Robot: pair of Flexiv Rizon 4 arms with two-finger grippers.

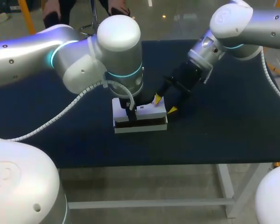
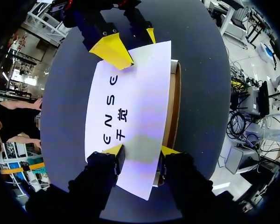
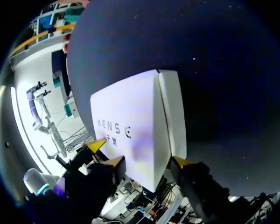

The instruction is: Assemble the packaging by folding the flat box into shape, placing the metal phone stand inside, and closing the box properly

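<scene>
The white printed box lies mid-table with its lid nearly down. A brown inner edge shows along its front side. My left gripper stands straight down over the box's left end, open, with one yellow tip on the lid and the other off its front edge. At the box's right end my right gripper comes in slanting and open. One of its tips rests on the lid's corner, the other is off the box's end. In the right wrist view the box's end sits between the open fingers of my right gripper. No phone stand shows.
The dark table top stretches bare around the box. My left arm's large elbow hangs over the table behind the box, and a white cable trails from it across the left part.
</scene>
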